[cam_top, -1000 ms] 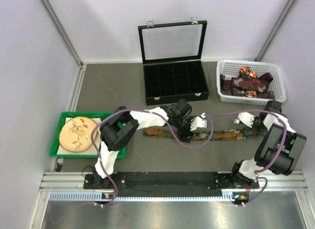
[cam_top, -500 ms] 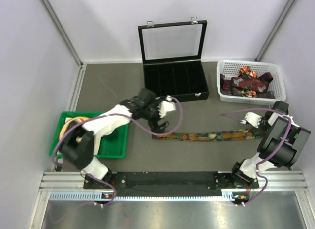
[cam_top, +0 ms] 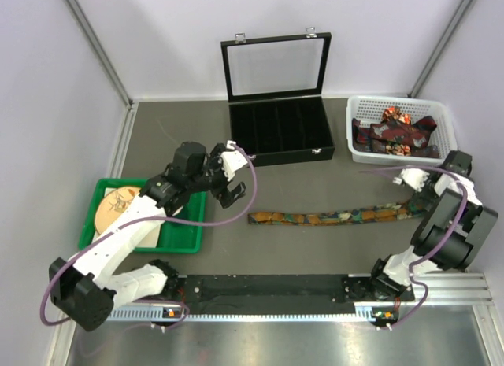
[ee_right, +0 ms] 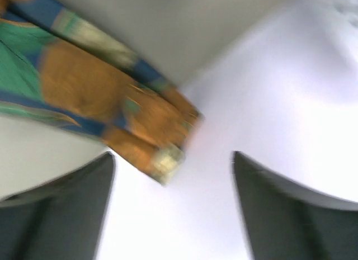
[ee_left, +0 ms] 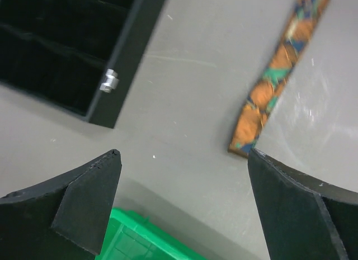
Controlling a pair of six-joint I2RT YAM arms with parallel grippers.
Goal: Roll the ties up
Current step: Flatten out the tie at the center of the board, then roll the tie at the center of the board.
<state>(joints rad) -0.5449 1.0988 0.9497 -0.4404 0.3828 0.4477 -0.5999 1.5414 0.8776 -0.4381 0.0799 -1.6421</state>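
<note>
One patterned tie [cam_top: 331, 217] lies flat and stretched out across the table in front of the black case [cam_top: 279, 134]. More ties [cam_top: 394, 131] sit bunched in the white basket [cam_top: 437, 114]. My left gripper [cam_top: 225, 185] hovers open, left of the tie's left end and apart from it. In the left wrist view that orange and green tie end [ee_left: 263, 106] lies beyond the spread fingers [ee_left: 84, 207], with nothing between them. My right gripper [cam_top: 419, 196] is open just over the tie's right end. The blurred right wrist view shows the tie end [ee_right: 112, 100] loose ahead of the fingertips [ee_right: 61, 209].
A green tray [cam_top: 185, 238] holding a round tan plate stands at the left, close to my left arm; its corner [ee_left: 140, 237] shows under the left gripper. The case's lid stands upright at the back. Cables loop beside both arms.
My left arm has swung back left, away from the tie's middle, with its gripper open. The right gripper has opened and let go of the tie's right end. The tie now lies straight.
</note>
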